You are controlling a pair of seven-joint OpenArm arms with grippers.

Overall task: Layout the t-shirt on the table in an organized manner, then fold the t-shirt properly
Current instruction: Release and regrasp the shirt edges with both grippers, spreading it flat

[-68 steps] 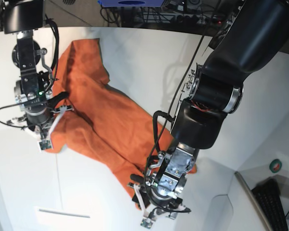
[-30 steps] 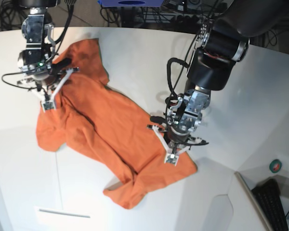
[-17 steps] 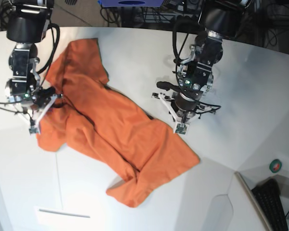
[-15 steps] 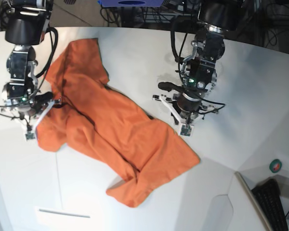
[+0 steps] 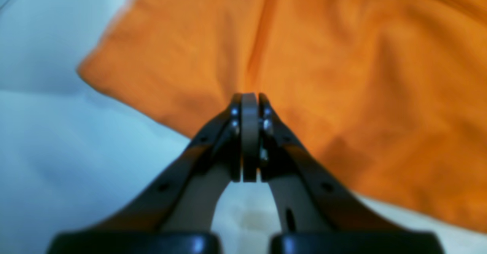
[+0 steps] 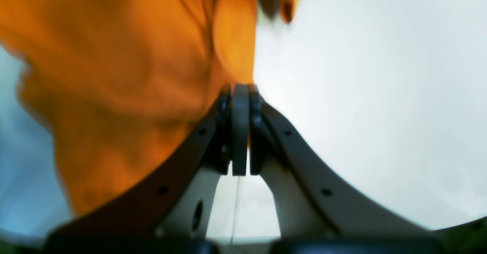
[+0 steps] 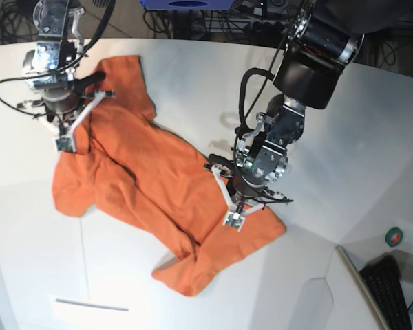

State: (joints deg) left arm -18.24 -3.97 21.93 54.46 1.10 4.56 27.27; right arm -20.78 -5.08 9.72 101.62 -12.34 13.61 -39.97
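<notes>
The orange t-shirt point(image 7: 151, 179) lies crumpled and slanted across the white table point(image 7: 193, 75), from far left to near right. My left gripper point(image 7: 233, 218) is shut, with its tips over the shirt's near right part. In the left wrist view, the shut fingers point(image 5: 249, 98) point at a crease in the shirt point(image 5: 342, 75), and no cloth shows between them. My right gripper point(image 7: 63, 143) is shut over the shirt's far left part. In the right wrist view, its tips point(image 6: 239, 88) meet the edge of the shirt point(image 6: 114, 75) beside bare table point(image 6: 361, 94).
A small white rectangular plate point(image 7: 89, 304) lies near the front left. A green tape roll point(image 7: 394, 237) and a black keyboard point(image 7: 392, 289) sit at the right, past a raised white panel. Cables run along the table's far edge.
My left gripper has moved from bare table down-left onto the shirt's near right part. My right gripper has moved from the shirt's left corner toward the far left. The shirt has barely shifted.
</notes>
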